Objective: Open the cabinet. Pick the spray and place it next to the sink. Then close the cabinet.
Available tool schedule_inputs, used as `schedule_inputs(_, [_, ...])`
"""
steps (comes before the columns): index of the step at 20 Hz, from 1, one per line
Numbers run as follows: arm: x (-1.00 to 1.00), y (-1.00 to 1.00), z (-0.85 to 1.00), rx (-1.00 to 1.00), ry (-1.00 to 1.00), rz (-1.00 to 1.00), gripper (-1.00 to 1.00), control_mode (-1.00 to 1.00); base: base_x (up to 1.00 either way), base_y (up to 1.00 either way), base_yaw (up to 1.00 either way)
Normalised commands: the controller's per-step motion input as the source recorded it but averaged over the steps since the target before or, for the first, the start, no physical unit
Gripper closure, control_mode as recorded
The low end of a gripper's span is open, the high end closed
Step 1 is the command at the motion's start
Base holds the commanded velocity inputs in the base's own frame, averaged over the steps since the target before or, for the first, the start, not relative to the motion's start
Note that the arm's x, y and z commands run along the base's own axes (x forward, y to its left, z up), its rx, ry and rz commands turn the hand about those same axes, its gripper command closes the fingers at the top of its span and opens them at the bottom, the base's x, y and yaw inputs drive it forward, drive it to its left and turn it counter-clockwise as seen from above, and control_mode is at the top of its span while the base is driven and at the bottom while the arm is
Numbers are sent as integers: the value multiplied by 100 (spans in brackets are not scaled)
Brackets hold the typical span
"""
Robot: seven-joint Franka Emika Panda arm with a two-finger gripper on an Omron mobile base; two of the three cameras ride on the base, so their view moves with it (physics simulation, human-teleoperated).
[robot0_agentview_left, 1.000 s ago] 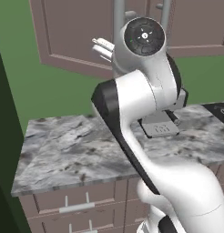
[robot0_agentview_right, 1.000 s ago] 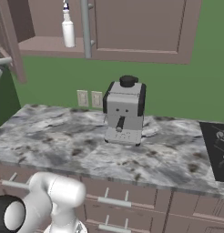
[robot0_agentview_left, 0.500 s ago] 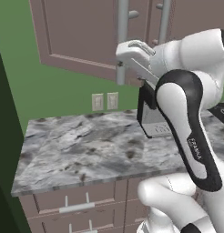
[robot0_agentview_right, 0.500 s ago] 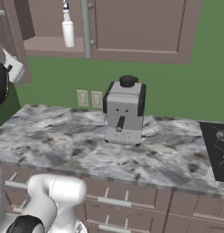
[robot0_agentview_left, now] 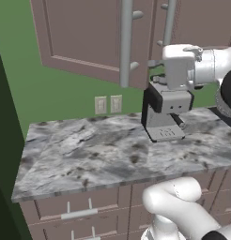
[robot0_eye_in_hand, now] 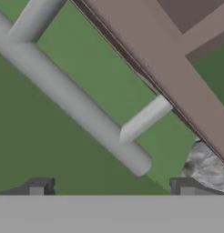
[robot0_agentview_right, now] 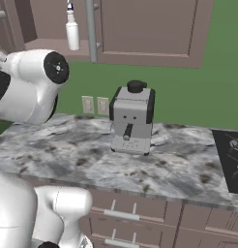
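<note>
Tool: I see its jaws spread wide, gripping nothing, close to the handle.
Cabinet: left door swung open.
Spray: upright inside.

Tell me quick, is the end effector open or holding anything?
End effector: open, holding nothing; fingertips set wide apart, with the cabinet's bar handle just ahead of them, not gripped.

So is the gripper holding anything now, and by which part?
Nothing is held. The gripper is open, its fingertips apart with only air between them; the grey cabinet handle lies ahead, not touched.
</note>
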Motion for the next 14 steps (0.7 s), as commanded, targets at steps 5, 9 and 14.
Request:
schedule_inputs(5, [-24, -50, 20, 1, -4, 18, -100, -100, 0, 0, 0])
schedule_inputs(9, [0, -40, 10, 3, 0, 11, -100, -100, 0, 0, 0])
schedule_inputs(14, [17, -26, 7, 4, 0, 8, -100, -100, 0, 0, 0])
